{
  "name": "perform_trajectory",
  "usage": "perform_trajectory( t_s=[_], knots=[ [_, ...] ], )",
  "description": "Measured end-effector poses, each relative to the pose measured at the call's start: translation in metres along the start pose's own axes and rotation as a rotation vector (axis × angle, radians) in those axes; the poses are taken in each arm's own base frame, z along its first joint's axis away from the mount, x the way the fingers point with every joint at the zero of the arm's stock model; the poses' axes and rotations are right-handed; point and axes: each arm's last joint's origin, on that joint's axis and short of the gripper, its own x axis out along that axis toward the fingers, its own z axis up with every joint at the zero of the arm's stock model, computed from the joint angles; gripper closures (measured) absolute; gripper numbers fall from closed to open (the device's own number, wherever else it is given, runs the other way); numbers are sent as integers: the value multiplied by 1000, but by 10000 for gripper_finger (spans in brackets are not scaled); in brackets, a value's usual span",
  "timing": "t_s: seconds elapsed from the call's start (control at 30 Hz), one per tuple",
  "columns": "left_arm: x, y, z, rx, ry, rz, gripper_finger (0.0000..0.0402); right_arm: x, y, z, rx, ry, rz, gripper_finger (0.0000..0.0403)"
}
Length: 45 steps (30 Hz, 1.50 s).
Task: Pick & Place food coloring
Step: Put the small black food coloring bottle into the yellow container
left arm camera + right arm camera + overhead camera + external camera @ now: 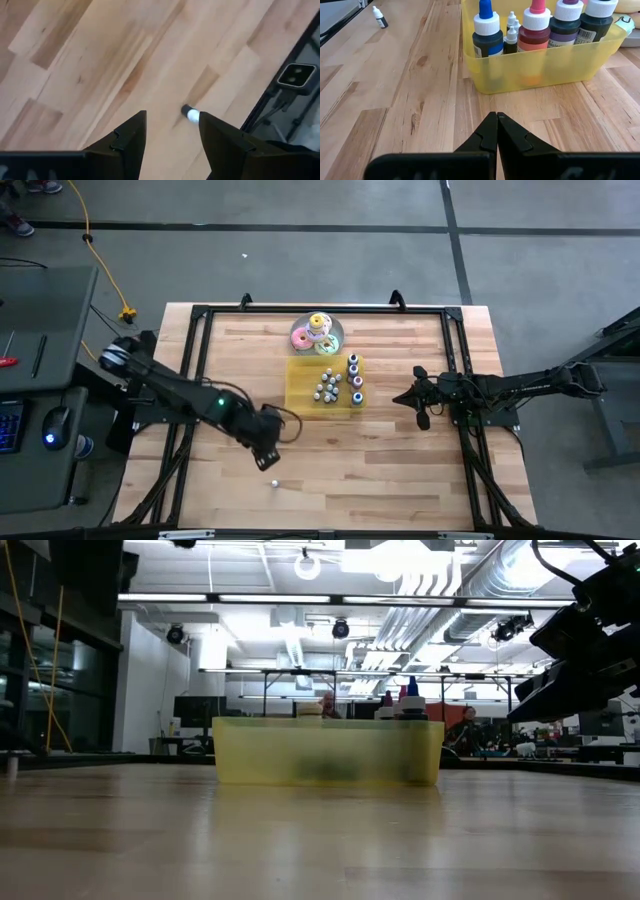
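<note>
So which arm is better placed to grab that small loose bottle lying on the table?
Left: its open tool hovers right over the tiny dark white-capped bottle; the right tool is shut, facing the yellow tray.

- One small bottle [274,482] lies alone on bare wood near the table's front edge — open board on every side of it.
- The left gripper [268,457] hangs just above it, fingers apart, nothing between them and the bottle.
- The yellow tray [300,394], packed with bottles, and the ring toys [318,333] behind it block the middle.
- The right gripper [409,396], fingers together, sits beside the tray — a bare strip between.
</note>
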Motion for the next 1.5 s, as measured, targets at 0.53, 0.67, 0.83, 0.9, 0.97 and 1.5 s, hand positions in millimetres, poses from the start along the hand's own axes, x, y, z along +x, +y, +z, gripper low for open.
perform_trajectory(
  t_s=[0.53, 0.67, 0.83, 0.9, 0.97, 1.5],
  knots=[
    [43, -58, -20, -38, 111, 101, 225, 0, 0, 0, 0, 1, 0, 402],
    [55, -65, -24, -43, 122, 98, 225, 0, 0, 0, 0, -1, 0, 402],
    [70, -68, -25, -50, 153, 105, 225, 0, 0, 0, 0, 1, 0, 402],
    [75, -69, -27, -48, 157, 113, 225, 0, 0, 0, 0, 1, 0, 402],
    [78, -71, -29, -50, 155, 111, 225, 0, 0, 0, 0, 1, 0, 402],
    [99, -72, -37, -44, 140, 170, 225, 0, 0, 0, 0, 0, 0, 402]
  ],
)
